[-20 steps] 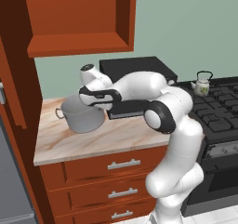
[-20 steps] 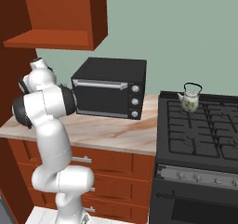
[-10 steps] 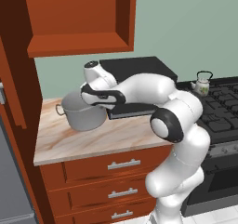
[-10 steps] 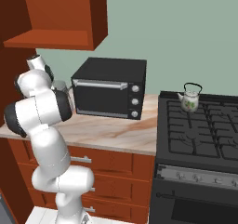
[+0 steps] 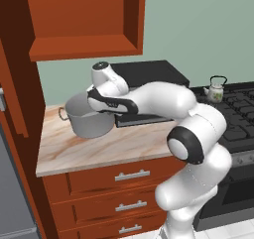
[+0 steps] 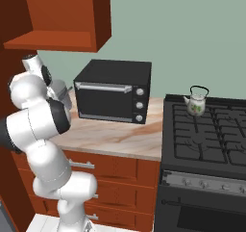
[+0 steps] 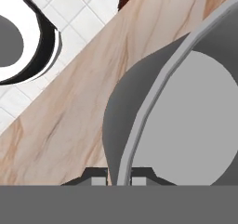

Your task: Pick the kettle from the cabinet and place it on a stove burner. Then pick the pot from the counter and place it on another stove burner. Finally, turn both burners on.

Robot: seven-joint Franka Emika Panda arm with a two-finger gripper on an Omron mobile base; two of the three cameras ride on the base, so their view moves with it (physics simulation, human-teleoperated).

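The grey pot (image 5: 85,122) stands at the back left of the counter (image 5: 104,148), just off or on the slab; I cannot tell which. My gripper (image 5: 100,105) reaches down from above and is shut on the pot's right rim. In the hand view my gripper (image 7: 118,177) has one tip on each side of the pot (image 7: 186,121) wall, above the counter (image 7: 65,107). The kettle (image 5: 215,89) sits on a back left burner of the stove (image 5: 242,120). From the right side the kettle (image 6: 195,103) is on the stove (image 6: 206,135), far from the pot (image 6: 61,89). Overhead, the cabinet (image 5: 84,25) is open.
A black toaster oven (image 6: 113,94) sits on the counter (image 6: 115,135) between pot and stove, directly behind my forearm. The open cabinet door (image 5: 15,79) hangs at the left. Drawers (image 5: 130,175) run below the counter.
My hand has risen a little with the pot's rim in its grip, and the pot has come up slightly with it. My elbow has swung forward and to the right.
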